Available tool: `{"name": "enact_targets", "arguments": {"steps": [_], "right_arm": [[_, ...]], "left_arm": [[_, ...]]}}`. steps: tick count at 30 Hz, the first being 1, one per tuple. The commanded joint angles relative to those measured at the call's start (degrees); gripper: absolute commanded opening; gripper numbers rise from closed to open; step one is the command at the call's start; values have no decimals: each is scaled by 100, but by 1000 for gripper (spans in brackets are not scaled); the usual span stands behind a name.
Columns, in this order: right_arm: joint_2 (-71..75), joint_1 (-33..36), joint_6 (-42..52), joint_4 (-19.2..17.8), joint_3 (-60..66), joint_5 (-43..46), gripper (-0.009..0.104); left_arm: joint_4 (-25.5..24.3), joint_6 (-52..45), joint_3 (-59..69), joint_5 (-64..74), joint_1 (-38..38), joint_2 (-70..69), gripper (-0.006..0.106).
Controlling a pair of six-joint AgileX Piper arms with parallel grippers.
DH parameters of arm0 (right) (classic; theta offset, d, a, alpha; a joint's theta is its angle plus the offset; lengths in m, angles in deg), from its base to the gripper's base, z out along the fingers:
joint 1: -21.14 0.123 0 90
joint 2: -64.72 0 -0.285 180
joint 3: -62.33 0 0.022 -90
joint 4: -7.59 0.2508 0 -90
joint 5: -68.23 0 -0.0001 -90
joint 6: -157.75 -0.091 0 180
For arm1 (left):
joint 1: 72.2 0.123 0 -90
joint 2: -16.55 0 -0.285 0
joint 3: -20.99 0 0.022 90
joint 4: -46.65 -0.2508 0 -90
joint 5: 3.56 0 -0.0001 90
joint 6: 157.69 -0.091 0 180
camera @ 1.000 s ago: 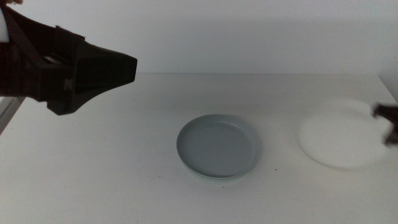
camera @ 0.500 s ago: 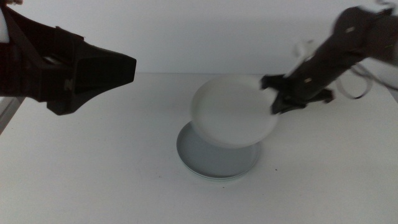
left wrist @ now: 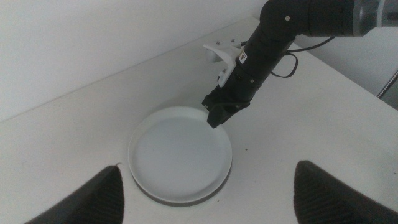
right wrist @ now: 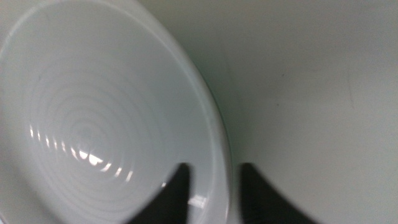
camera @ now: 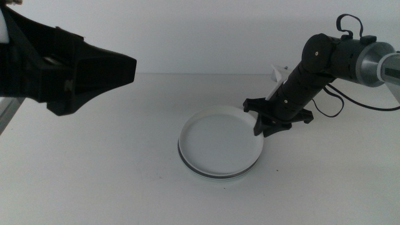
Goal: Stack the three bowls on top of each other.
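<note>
Overhead, the left gripper [camera: 94, 72] hangs at the picture's left, well apart from the bowls, its jaws spread wide and empty, evidently waiting; at the table's middle the white bowl [camera: 220, 139] sits on the stack, only slivers of lower rims showing beneath it, so their colours are hard to tell; the right gripper [camera: 260, 125] is letting go of the white bowl's right rim, one jaw inside and one outside, having set it down; whether it rests fully is unclear.

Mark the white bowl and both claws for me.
white bowl [camera: 219, 139], middle view, inner floor.
right claw [camera: 261, 125], middle view, tips at the bowl's rim.
left claw [left wrist: 205, 190], left wrist view, between its open tips.
</note>
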Motion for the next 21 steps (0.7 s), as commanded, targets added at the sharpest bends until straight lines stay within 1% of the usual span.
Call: {"name": "enact_targets", "arguments": {"steps": [1, 2, 5, 6, 8, 10, 13, 16, 19, 21], "right_arm": [[36, 2, 100, 30, -53, 20, 29], [36, 2, 137, 30, -53, 34, 38], [148, -64, 409, 42, -158, 19, 62], [258, -121, 476, 42, -192, 19, 68], [559, -290, 645, 42, -238, 19, 77], [961, -502, 838, 42, -238, 5, 80], [1714, -841, 1136, 42, -205, -32, 80], [2410, -1168, 1193, -17, -205, -122, 80], [3074, -1348, 1176, -325, -110, -246, 80], [3618, -1380, 1058, -590, 216, -121, 80]], "left_arm": [[6, -4, 23, -68, 2, -19, 94], [6, -4, 23, -68, 2, -19, 94], [6, -4, 23, -68, 2, -19, 94], [6, 3, 23, -68, 2, -19, 94], [6, 3, 23, -68, 2, -19, 94], [6, 3, 23, -68, 2, -19, 94], [6, 4, 23, -79, 2, -19, 94], [6, 4, 23, -79, 2, -19, 94], [6, 4, 23, -79, 2, -19, 94], [6, 4, 23, -79, 2, -19, 94]]}}
